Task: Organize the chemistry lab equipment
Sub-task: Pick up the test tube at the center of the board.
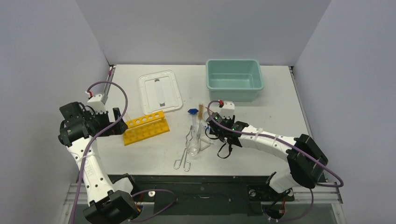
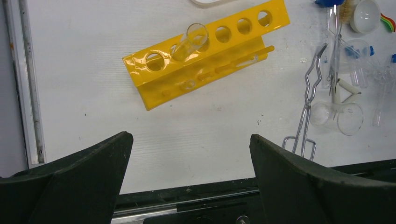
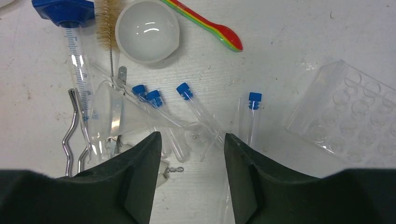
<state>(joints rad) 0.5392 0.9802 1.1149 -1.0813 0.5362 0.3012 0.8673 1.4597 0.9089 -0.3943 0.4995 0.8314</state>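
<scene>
Seen from above, the yellow rack sits left of centre on the tabletop, just beside the left end effector. The tongs and a heap of glassware lie at centre by the right end effector. The teal tub at upper right shows nothing inside, and the white lid lies apart from it. In the left wrist view, that end effector's fingers stand wide apart along the bottom, released and empty. Above them, one glass tube leans in a hole of the rack and the other holes look bare. In the right wrist view, the end effector at bottom centre stands partly apart and grips nothing visible, astride the rounded ends of the blue-capped vials. The dish and brush lie along the top, the funnel at left. The job looks barely begun: one tube is racked and nearly everything else is still loose.
</scene>
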